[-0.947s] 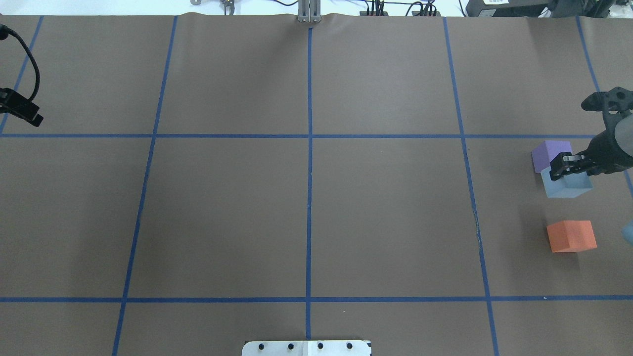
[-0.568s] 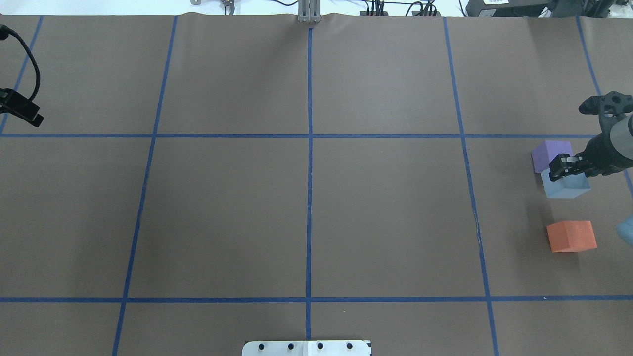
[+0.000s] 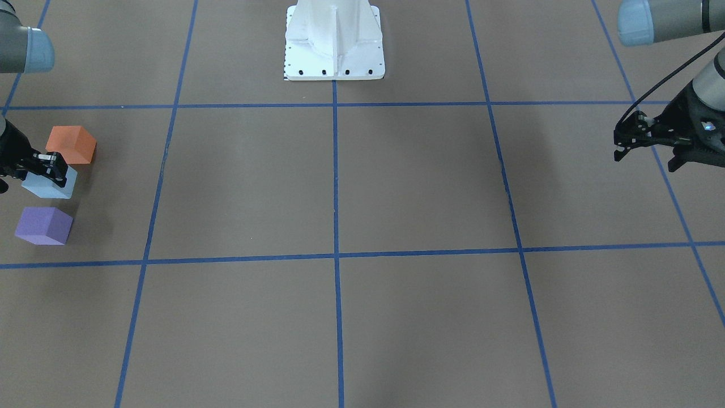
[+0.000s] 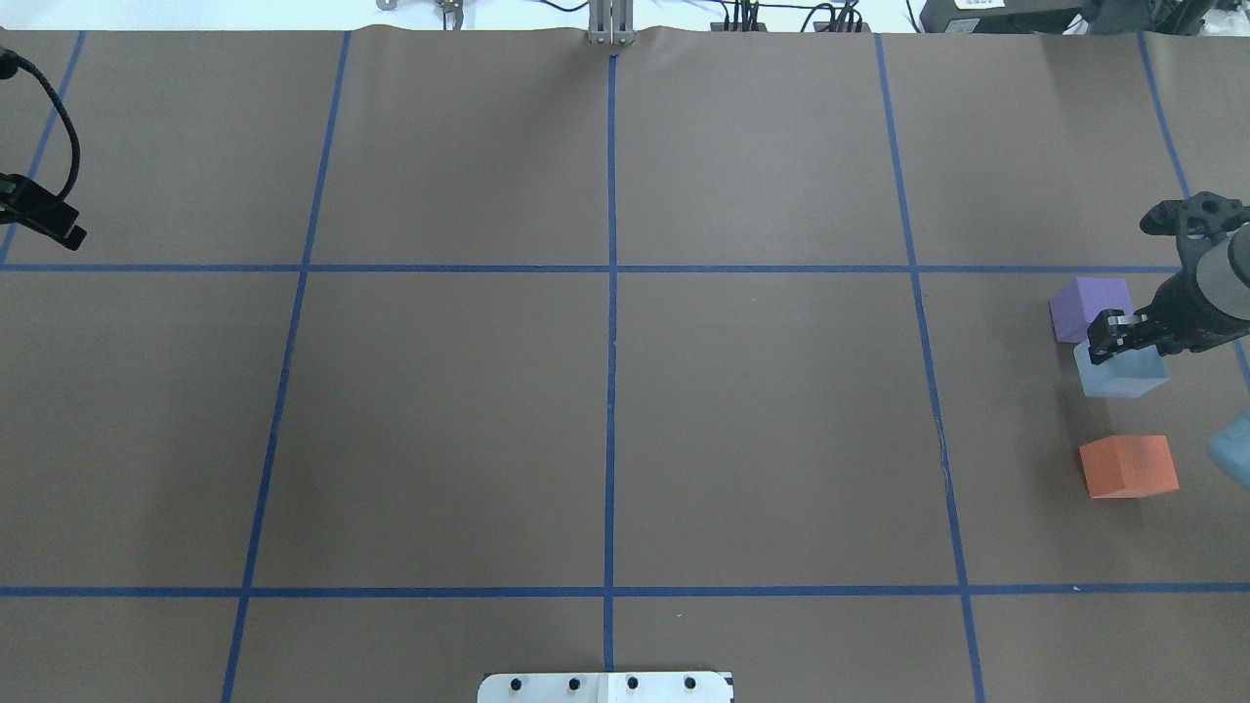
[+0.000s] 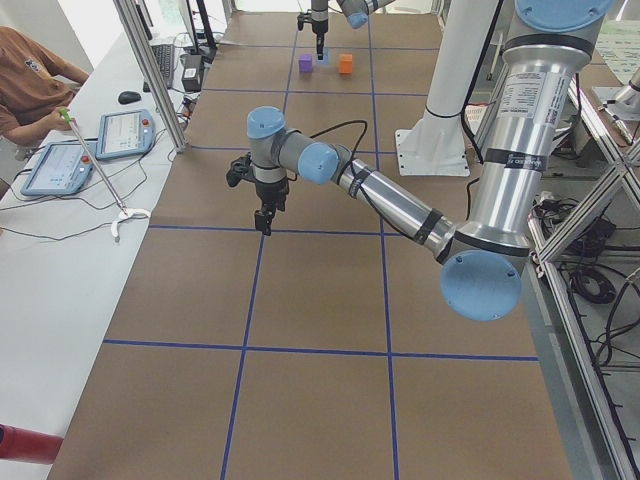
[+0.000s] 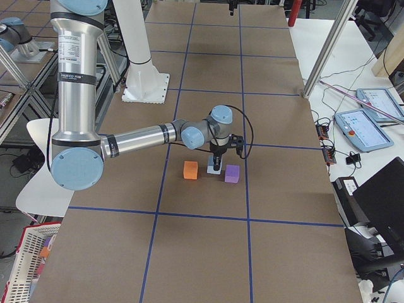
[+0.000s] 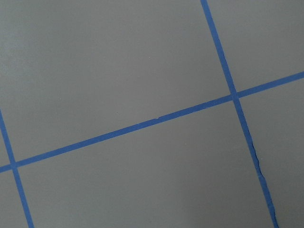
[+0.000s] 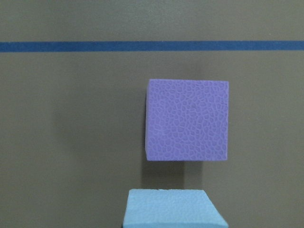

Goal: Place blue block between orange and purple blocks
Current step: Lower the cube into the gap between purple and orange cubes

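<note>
Squarely under the right gripper [image 4: 1113, 335], and pinched at its upper part: the blue block [image 4: 1123, 376], at the 3 o'clock edge of the table [image 4: 605, 439] in the overhead view. Just off its 11 o'clock corner, the purple block [image 4: 1089, 305], seemingly touching from above yet shown with a gap by the right wrist camera. At 6 o'clock and clearly apart, the orange block [image 4: 1128, 467]. Cubes all, with no long axis to favour. Far off at 9 o'clock, the left gripper [image 3: 618, 145], plainly the farther one, spread wide open. Hidden under the black gripper body: the grip's exact contact, and whether the blue block's underside meets the table. Likely needed next: a nudge towards 6 o'clock for evener gaps.
</note>
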Tool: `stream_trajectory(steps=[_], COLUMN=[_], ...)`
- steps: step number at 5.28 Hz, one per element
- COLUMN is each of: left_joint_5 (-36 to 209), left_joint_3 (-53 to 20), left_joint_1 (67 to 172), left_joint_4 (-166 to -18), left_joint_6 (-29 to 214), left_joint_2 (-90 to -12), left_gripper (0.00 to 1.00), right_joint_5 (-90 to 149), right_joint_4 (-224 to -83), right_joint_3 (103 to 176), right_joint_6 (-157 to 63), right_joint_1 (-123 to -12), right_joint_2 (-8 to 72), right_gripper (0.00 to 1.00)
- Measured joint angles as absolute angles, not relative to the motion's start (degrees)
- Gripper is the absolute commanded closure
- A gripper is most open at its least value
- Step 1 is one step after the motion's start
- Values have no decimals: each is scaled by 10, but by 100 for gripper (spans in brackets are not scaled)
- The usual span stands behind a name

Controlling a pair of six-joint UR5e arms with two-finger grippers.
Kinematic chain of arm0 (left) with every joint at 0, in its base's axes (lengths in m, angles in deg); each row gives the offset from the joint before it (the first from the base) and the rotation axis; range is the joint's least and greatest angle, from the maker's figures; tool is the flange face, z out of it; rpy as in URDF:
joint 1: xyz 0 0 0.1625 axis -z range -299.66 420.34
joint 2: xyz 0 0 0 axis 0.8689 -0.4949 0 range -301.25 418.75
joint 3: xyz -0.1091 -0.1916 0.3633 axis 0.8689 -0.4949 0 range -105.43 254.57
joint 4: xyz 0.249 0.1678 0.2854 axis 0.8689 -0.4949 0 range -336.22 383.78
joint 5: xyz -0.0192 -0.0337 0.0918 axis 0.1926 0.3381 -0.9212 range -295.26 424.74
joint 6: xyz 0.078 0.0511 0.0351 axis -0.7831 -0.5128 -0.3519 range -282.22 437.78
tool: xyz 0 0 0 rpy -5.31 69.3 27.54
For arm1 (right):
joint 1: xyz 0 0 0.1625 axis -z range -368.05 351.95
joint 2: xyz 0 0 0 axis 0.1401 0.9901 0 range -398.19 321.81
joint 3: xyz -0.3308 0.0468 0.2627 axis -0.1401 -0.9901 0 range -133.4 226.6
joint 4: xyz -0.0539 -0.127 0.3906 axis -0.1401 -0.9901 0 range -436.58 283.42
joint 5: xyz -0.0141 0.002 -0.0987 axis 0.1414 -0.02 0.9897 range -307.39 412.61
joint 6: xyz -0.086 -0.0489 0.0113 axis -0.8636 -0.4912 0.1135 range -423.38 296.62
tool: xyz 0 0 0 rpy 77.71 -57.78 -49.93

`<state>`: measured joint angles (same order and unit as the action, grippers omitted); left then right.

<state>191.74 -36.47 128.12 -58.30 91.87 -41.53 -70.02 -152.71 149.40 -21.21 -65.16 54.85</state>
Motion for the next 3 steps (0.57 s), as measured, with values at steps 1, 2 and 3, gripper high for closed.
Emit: stream_trajectory(steps=[1,2,3], left_joint_5=[1917,1916,1916], left_joint_3=[-365,-365,-363], left_joint_1=[1281,1282,1282], left_joint_4=[-583,-583,-583], left_joint_6=[919,919,919], left_joint_2=[-415,-415,-415], left_gripper=[0,0,0], right_joint_5=[-700,-700,-700], right_joint_4=[-1527,-1527,-1527], right_joint_3=[1483,1476,1474], right_joint_6=[-212,-211,-211], right_joint_1=[-651,-650,-646], right_joint_2=[543,538,536], right_gripper=[100,100,100])
